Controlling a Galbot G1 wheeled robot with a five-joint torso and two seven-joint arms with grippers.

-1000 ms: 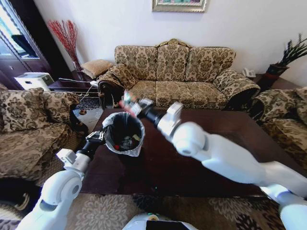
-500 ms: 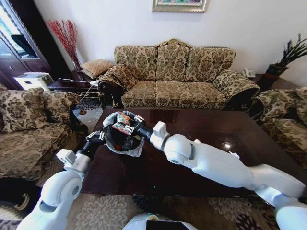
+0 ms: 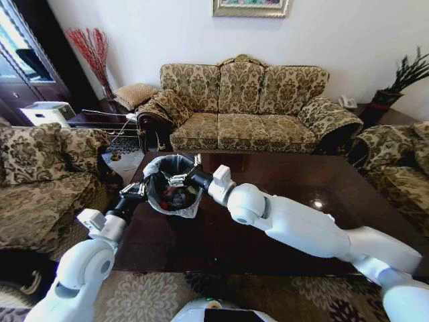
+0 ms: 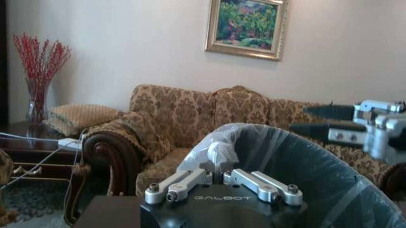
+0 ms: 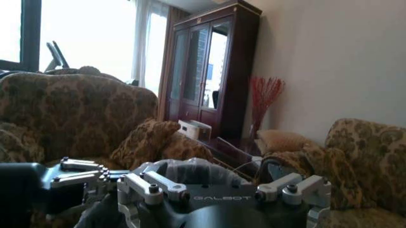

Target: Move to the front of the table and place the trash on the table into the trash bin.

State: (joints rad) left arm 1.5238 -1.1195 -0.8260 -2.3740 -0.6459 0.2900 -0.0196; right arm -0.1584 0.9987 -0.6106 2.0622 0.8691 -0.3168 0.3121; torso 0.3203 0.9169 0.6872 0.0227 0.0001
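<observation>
With my right gripper (image 3: 182, 176) spread wide above the trash bin (image 3: 171, 190), I should lift straight up, while my left gripper (image 3: 139, 190) grips its rim steady.

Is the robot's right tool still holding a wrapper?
No, the right tool hangs open and empty over the trash bin, and the trash lies down inside it.
</observation>
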